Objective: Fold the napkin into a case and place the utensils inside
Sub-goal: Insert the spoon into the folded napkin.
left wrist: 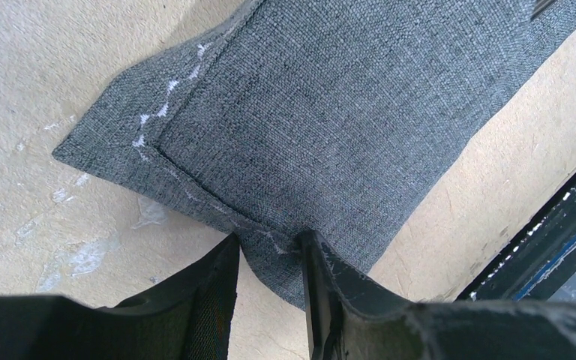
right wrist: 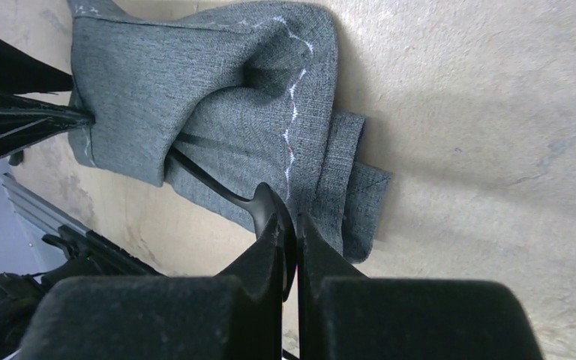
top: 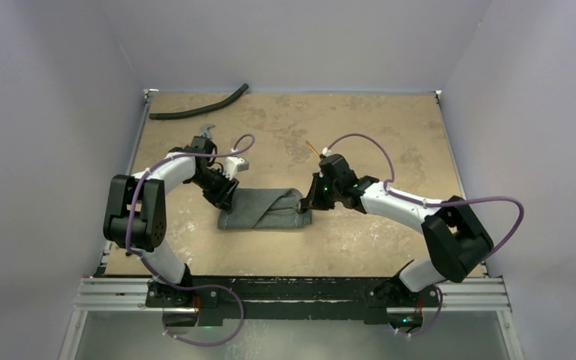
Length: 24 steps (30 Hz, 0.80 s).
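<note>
The grey napkin (top: pixel 266 208) lies folded into a long case in the middle of the table. My left gripper (top: pixel 223 196) is at its left end, open. In the left wrist view the fingertips (left wrist: pixel 229 251) rest astride a hemmed corner of the napkin (left wrist: pixel 330 112), and flat cloth shows in the gap between them. At the napkin's right end my right gripper (right wrist: pixel 289 221) is shut on the bowl end of the black spoon (right wrist: pixel 225 191). Its thin handle runs into a fold of the napkin (right wrist: pixel 217 112). A thin gold piece sticks out from the top of the right gripper.
A long black hose (top: pixel 199 105) lies along the far left edge of the table. A small hooked grey tool (top: pixel 208 130) sits behind the left arm. The black mounting rail (top: pixel 292 289) runs along the near edge. Pale walls close in three sides.
</note>
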Motion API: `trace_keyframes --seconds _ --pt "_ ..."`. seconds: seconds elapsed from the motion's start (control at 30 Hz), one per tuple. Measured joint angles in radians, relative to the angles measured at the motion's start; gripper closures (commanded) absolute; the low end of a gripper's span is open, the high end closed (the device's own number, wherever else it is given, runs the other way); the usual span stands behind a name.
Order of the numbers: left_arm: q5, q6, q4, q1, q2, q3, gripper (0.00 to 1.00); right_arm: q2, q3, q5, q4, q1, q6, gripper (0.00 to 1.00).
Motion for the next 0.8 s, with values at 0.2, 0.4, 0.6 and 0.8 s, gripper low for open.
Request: trace_keyframes --seconds 0.2,0.4,0.6,0.8 --pt "0.001 0.003 -0.015 0.000 0.000 0.000 0.66 0.054 0.003 0.019 0.027 0.031 0.027 0.90" --pt "0.001 0.008 -0.021 0.000 0.000 0.000 0.67 0.079 0.019 0.027 0.044 0.042 0.034 0.84" --pt "0.002 0.008 -0.032 0.000 0.000 0.000 0.68 0.125 0.060 0.048 0.032 0.053 0.024 0.34" --pt "0.003 0.011 -0.060 0.002 0.000 0.004 0.68 0.082 0.079 0.059 -0.055 0.032 -0.024 0.25"
